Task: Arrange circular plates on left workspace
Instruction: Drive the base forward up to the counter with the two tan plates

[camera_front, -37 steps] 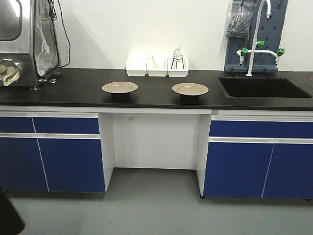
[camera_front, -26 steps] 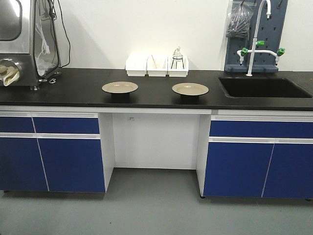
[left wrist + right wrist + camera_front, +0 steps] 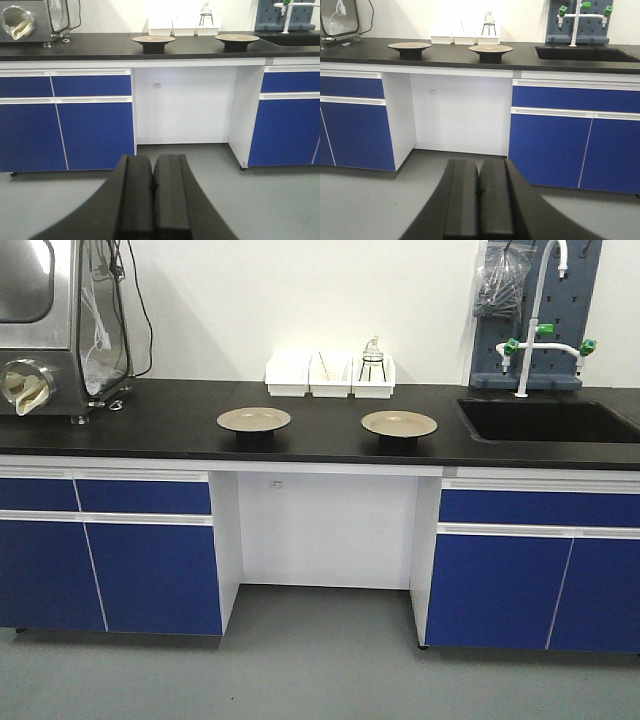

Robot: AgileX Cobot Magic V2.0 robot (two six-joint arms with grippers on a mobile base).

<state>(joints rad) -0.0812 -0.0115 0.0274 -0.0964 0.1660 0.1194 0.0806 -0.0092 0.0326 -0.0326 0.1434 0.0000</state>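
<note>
Left pincer [image 3: 152, 162] and right pincer [image 3: 478, 167] clenched empty, left plate [image 3: 254, 419] and right plate [image 3: 399, 423] lay well ahead on worktop [image 3: 150, 425], white bins [image 3: 290, 386] behind, rightmost held glassware [image 3: 373, 352].

The right claw [image 3: 478, 197], pads pressed together, faces the benchtop [image 3: 451, 53] bearing a left plate [image 3: 409, 46] and a right plate [image 3: 490, 49].
</note>
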